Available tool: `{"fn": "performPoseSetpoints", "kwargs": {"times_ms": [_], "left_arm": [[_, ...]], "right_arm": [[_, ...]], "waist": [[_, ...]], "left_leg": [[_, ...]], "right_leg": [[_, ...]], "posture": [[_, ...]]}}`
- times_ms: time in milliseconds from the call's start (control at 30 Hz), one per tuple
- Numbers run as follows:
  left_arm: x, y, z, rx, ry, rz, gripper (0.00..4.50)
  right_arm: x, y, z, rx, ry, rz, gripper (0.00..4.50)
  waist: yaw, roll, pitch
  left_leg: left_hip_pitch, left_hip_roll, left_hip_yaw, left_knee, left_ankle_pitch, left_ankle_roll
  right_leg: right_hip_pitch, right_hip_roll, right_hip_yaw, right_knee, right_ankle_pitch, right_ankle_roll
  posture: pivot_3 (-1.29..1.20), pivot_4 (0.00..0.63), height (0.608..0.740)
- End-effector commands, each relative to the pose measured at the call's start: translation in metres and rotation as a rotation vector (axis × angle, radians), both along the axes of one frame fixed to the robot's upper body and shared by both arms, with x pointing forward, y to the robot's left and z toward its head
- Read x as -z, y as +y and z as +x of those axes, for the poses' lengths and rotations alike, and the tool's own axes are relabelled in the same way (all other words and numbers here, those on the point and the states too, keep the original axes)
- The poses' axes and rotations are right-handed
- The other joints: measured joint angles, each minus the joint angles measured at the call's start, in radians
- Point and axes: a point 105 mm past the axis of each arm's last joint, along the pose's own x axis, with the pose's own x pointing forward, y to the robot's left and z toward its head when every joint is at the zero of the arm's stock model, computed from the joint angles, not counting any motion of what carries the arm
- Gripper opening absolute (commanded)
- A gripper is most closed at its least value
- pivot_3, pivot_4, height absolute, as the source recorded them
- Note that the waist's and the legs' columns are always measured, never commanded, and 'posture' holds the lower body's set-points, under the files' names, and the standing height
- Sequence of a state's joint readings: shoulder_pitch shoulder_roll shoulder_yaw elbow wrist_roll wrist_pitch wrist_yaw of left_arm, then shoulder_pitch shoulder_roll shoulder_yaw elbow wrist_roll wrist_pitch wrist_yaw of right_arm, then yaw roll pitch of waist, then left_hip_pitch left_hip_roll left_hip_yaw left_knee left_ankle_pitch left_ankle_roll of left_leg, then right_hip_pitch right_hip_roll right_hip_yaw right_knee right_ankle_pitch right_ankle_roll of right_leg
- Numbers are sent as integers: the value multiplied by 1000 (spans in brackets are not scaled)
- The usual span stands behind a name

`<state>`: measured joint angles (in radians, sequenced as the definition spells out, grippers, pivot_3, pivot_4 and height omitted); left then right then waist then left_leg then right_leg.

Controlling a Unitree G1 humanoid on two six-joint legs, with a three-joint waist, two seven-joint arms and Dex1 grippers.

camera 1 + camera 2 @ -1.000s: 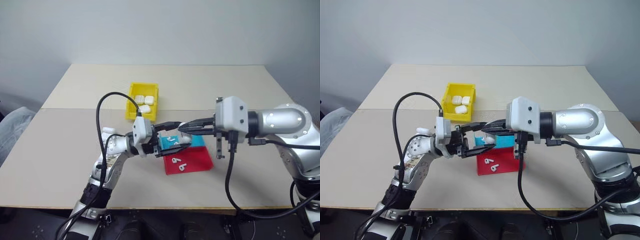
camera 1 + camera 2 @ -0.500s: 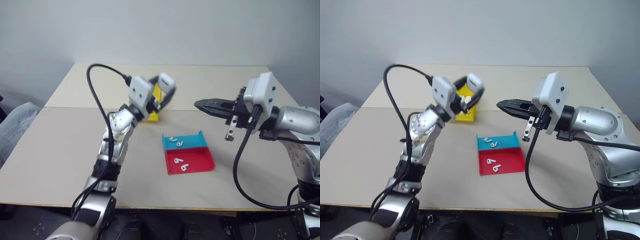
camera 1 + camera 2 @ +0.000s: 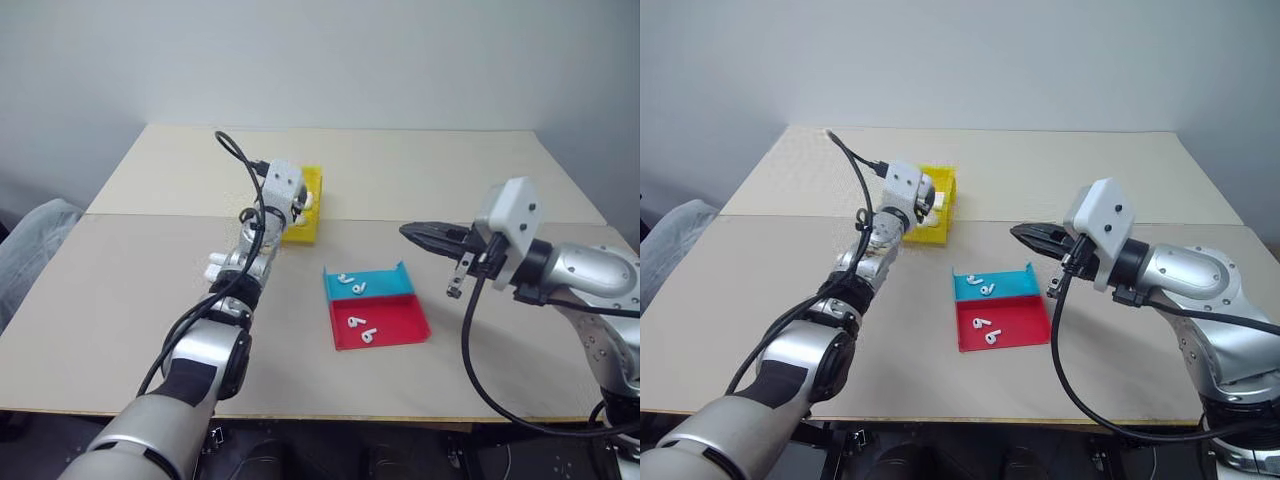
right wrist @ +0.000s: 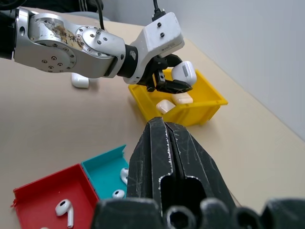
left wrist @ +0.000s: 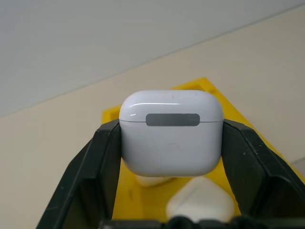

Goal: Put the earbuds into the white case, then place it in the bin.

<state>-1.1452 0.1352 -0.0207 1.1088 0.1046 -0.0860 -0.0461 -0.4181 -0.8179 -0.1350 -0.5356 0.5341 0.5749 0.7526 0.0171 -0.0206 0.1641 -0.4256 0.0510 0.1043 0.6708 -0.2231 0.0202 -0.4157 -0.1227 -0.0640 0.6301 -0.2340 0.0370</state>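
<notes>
Left gripper (image 5: 167,157) pinches small glossy white rounded plastic case (image 5: 170,132) by its narrow ends over yellow plastic open-top bin (image 4: 202,106); light, slippery, rigid; right gripper (image 4: 168,138) closed, empty.

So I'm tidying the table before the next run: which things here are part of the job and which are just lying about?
Job: case held in left end effector; yellow bin; earbuds.

Lying about: spare case on table; cases in bin. Teal tray and red tray just hold earbuds.
</notes>
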Motion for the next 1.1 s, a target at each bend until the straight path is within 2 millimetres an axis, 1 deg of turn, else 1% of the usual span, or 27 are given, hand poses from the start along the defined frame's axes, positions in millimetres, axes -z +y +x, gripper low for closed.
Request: {"fn": "performPoseSetpoints", "kwargs": {"times_ms": [33,133,200,233,300,367,400,467,600,700,733,833,933,1033,1100], "left_arm": [[-27,-10,1,19,-75,-1,4420],[-28,-7,1,9,-91,0,4464],[-34,-6,0,33,-102,-17,4464],[-39,-8,-3,99,-118,-57,4464],[-50,-9,-13,258,-110,-189,4464],[-59,-6,-33,451,-117,-275,4464],[-61,-3,-45,537,-121,-284,4464],[-58,5,-74,674,-114,-232,4464],[-41,23,-126,829,-39,-57,4464],[-31,41,-160,889,49,25,4464],[-29,46,-168,896,82,54,4464],[-31,63,-194,933,160,112,4464],[-37,70,-215,973,201,138,4464],[-41,71,-227,1005,228,147,4464],[-41,72,-230,1006,242,149,4464]], "right_arm": [[-10,-5,-5,26,-46,-8,0],[-6,-6,-4,35,-36,-24,0],[-4,-7,-3,37,-33,-32,0],[-4,-8,-3,38,-32,-39,0],[-2,-13,-2,41,-33,-66,0],[1,-19,-1,44,-25,-106,0],[4,-23,-1,40,-20,-132,0],[10,-33,-3,26,-6,-193,0],[18,-52,-8,-17,0,-294,0],[22,-67,-17,-71,7,-356,0],[24,-71,-20,-85,16,-383,0],[31,-83,-33,-148,62,-459,0],[34,-92,-40,-172,85,-504,0],[37,-97,-39,-155,88,-536,0],[37,-96,-38,-148,87,-536,0]], "waist": [[-2,0,0],[-2,0,0],[-3,0,0],[-4,0,0],[-6,0,0],[-14,0,0],[-17,0,0],[-27,1,0],[-29,1,0],[-26,1,0],[-24,1,0],[-17,1,0],[-13,1,0],[-12,1,0],[-11,1,-1]], "left_leg": [[0,0,0,0,0,0],[0,0,-1,0,0,1],[0,0,-1,0,0,1],[0,0,-1,0,0,1],[0,0,-1,0,0,0],[0,0,0,0,1,-2],[0,0,0,0,2,-3],[0,1,0,-1,3,-4],[2,1,0,-1,4,-5],[5,1,-1,-1,3,-3],[5,1,-2,-1,0,1],[8,1,-4,-1,-1,3],[11,1,-5,-2,-2,4],[13,1,-7,-2,-2,4],[14,1,-8,-2,-2,4]], "right_leg": [[0,0,0,0,0,0],[0,0,0,1,0,0],[0,0,0,1,0,0],[0,0,0,1,0,0],[0,0,0,1,0,0],[-1,0,0,1,0,0],[-1,0,1,1,0,0],[-2,0,1,1,0,0],[0,0,2,2,0,0],[3,0,1,2,0,0],[5,0,0,1,0,0],[8,0,-1,0,0,0],[11,0,-1,0,-1,0],[12,0,-1,0,-1,0],[12,0,-1,0,-1,0]], "posture": [[0,150,740],[0,150,740],[0,150,740],[0,150,740],[0,150,740],[0,150,740],[0,150,740],[0,150,740],[0,150,740],[0,150,740],[0,150,740],[0,150,740],[0,150,740],[0,150,740],[0,150,740]]}}
